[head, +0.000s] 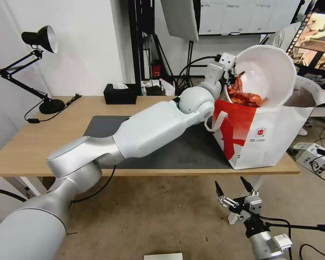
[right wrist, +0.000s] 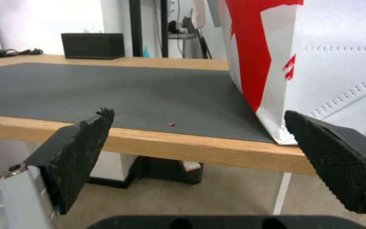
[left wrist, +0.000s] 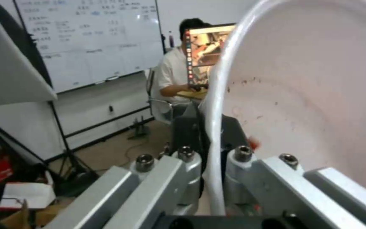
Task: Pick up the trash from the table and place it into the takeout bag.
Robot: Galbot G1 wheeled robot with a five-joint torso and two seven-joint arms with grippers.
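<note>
While the left gripper [head: 230,77] pinches the rim of the white round bowl [head: 267,74], the bowl is tipped steeply on edge above the mouth of the takeout bag [head: 271,141], its open face turned toward the robot. The red crayfish shells [head: 243,94] lie heaped at the bowl's low side, directly over the bag's opening, so the relation that counts is plain: the load lies below and beside the claw, with the opening right beneath it. In the left wrist view the rim [left wrist: 214,133] runs between the two clamped jaws.

The bag stands at the right end of the table [head: 32,148], its base reaching the front edge of the dark grey mat [head: 104,126]. To judge by this, a little more tilt or a lowering should send the shells in.

The right gripper [head: 234,189] hangs just off the table's front edge, spread wide and empty, near the bag's lower corner [right wrist: 276,133].
</note>
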